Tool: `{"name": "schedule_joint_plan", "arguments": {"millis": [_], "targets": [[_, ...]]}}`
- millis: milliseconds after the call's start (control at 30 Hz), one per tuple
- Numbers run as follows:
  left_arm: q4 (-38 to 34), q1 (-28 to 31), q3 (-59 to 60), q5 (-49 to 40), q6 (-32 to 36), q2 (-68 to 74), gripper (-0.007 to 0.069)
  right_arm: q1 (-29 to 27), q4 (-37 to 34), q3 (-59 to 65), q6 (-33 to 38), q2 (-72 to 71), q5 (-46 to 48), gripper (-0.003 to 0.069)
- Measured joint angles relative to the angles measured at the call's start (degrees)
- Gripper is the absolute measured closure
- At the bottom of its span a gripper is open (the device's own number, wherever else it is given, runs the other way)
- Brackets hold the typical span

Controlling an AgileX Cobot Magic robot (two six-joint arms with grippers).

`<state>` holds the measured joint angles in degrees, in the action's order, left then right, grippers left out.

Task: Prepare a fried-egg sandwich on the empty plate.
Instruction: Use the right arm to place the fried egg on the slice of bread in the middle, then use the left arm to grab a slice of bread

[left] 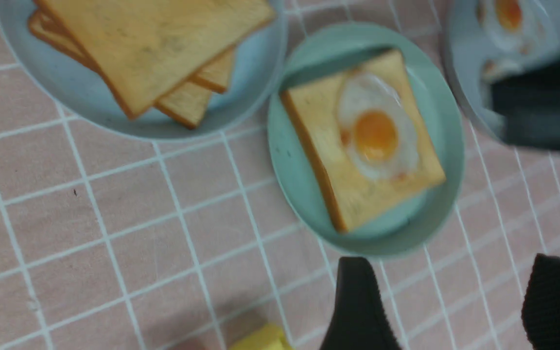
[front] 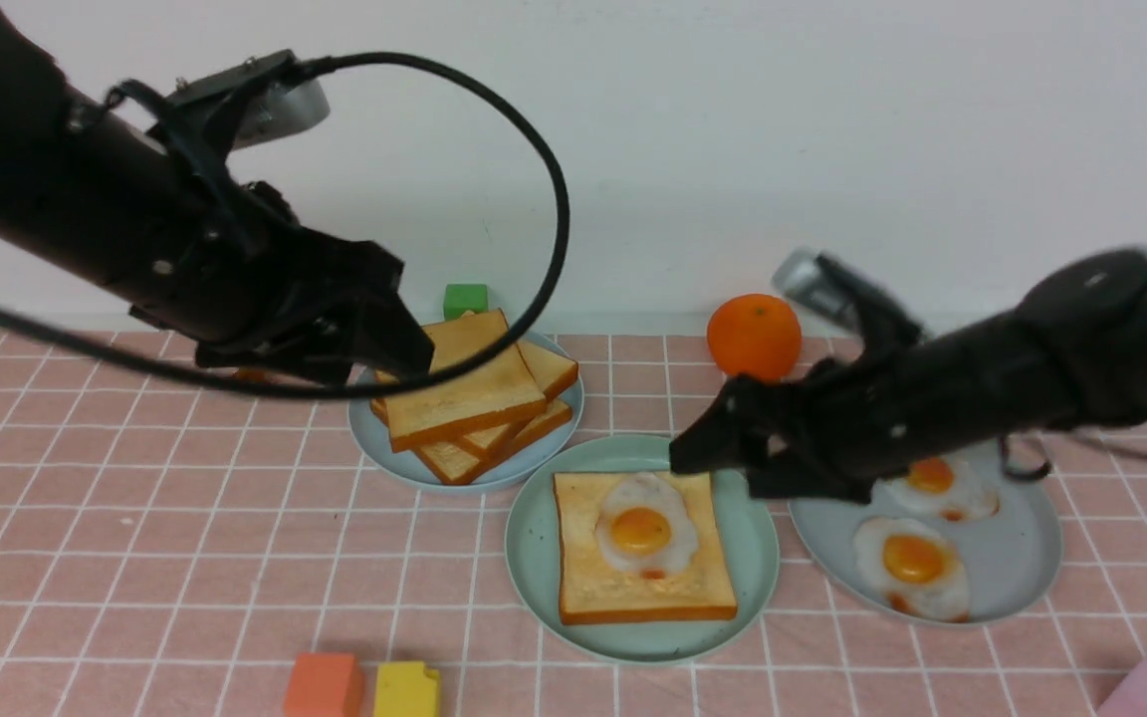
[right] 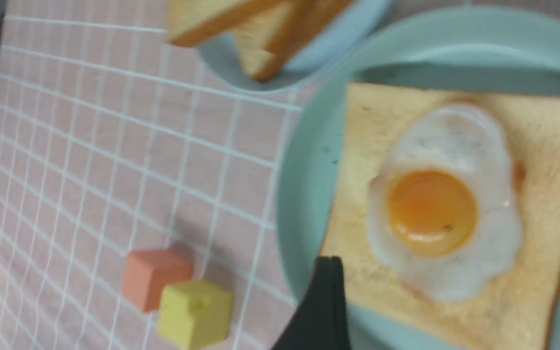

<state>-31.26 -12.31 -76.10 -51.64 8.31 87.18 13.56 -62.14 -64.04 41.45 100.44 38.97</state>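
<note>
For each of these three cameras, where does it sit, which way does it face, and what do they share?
Front view: between the arms, facing forward over the table to the wall; left end effector near the toast pile, right end effector by the mint-green plate.
Left wrist view: on the left wrist, looking down; its open fingertips show.
Right wrist view: on the right wrist, close above the fried egg; one fingertip shows.
Shared: all see the egg on its toast slice.
</note>
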Motion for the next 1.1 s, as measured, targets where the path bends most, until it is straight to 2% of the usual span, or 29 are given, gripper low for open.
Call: {"name": "schedule_joint_plan", "arguments": {"millis": [100, 167, 233, 367, 400, 467, 567, 833, 1100], "targets": [[-0.03, 0.0, 0.0, 3.13, -4.47, 3.65, 0.0145, 0.0, 8.23, 0.0, -6.53, -6.53, 3.04, -0.0006], [0.33, 0.06, 0.0, 4.16, -5.09, 5.29, 0.0145, 0.0, 12.3, 0.0, -9.85, -9.05, 4.31, 0.001], [0.56, 1.12, -0.36, 4.81, -5.81, 9.21, 0.0143, 0.0, 20.12, 0.0, -16.82, -13.81, 6.69, 0.005], [-3.89, 6.12, -1.79, 4.88, -6.24, 15.4, 0.0142, 0.0, 25.92, 0.0, -21.99, -18.77, 10.15, 0.0101], [-3.89, 6.12, -1.79, 4.88, -6.24, 15.4, 0.0142, 0.0, 26.05, 0.0, -22.23, -19.14, 10.27, 0.0102], [-9.81, 9.91, -2.87, 5.7, -4.7, 19.51, 0.0142, 0.0, 26.82, 0.0, -23.15, -21.25, 11.35, 0.0114], [-14.38, 11.1, -3.16, 6.77, -2.1, 22.6, 0.0142, 0.0, 26.82, 0.0, -23.34, -22.29, 11.61, 0.0117], [-28.89, 10.97, -3.16, 12.97, 8.02, 30.2, 0.0142, 0.0, 26.82, 0.05, -23.34, -22.52, 12.89, 0.0119], [-34.81, 10.95, -3.16, 12.98, 13.28, 32.43, 0.0163, 0.0, 26.27, 0.05, -23.35, -22.52, 13.78, 0.0119]]}}
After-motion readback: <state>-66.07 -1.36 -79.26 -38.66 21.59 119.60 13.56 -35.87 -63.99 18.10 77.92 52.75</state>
